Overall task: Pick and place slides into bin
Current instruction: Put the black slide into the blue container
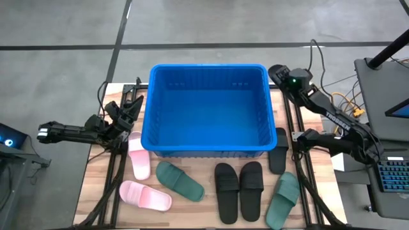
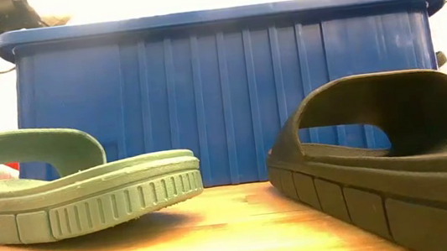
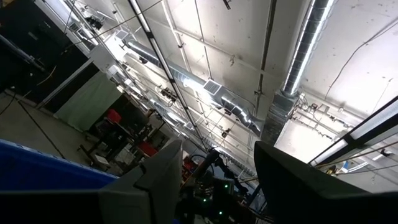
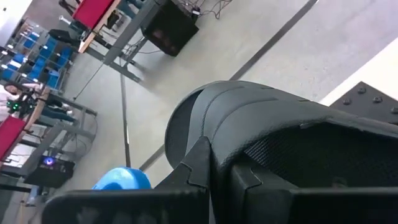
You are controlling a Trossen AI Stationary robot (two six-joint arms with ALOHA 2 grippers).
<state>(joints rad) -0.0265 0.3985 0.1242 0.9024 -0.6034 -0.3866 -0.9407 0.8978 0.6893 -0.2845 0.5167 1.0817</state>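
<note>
Slides lie on the wooden worktop [image 1: 204,217] in front of the empty blue bin [image 1: 208,108]: two pink ones [image 1: 138,155] at its left corner, a green slide [image 1: 179,181], two black ones [image 1: 239,190] side by side and a second green slide [image 1: 283,199]. Another black slide [image 1: 279,149] [image 1: 285,142], lifted beside the bin's right wall, is clamped in the right gripper, whose fingers are closed on it. The left gripper [image 1: 131,107] hangs at the bin's left wall, fingers [image 3: 163,177] spread apart and empty.
</note>
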